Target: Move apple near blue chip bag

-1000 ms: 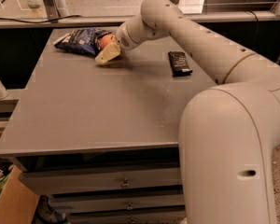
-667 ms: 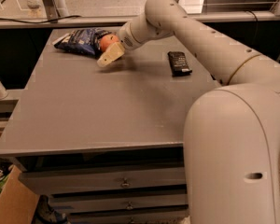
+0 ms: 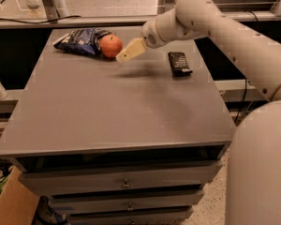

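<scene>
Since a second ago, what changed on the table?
The gripper pulled back to the right, off the apple, and now hovers just beside it. The apple looks released, resting against the blue chip bag. The blue chip bag and the black packet stayed put.

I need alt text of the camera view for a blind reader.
A round red-orange apple sits on a grey table beside the right edge of a crumpled dark blue chip bag. The robot's cream gripper hovers just right of the apple; a small black packet lies further right.
</scene>
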Controlling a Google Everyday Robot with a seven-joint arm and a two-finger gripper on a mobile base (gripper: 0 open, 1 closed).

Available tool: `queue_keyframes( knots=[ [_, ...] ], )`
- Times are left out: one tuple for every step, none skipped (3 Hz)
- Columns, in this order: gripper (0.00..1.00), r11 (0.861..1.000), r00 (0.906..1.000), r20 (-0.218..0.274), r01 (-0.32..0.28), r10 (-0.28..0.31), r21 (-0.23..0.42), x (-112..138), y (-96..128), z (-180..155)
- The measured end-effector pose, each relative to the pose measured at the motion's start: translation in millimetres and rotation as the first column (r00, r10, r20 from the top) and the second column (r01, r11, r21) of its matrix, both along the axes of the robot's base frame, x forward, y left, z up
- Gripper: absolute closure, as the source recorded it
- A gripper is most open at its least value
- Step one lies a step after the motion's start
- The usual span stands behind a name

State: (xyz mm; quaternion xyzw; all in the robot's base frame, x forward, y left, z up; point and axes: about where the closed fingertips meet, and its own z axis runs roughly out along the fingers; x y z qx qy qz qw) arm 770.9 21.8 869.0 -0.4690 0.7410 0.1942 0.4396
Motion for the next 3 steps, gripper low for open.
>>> queue_keyframes(
  knots=[
    [0.0, 0.997, 0.9973, 0.039, 0.059, -0.061, 0.05, -14.8, -43.9, 23.7],
    [0.0, 0.981, 0.9852, 0.098, 0.126, -0.141, 0.145, -35.4, -89.8, 52.0],
    [0.0, 0.976, 0.9808, 0.098, 0.152, -0.169, 0.155, -37.7, -108.6, 53.0]
  ],
)
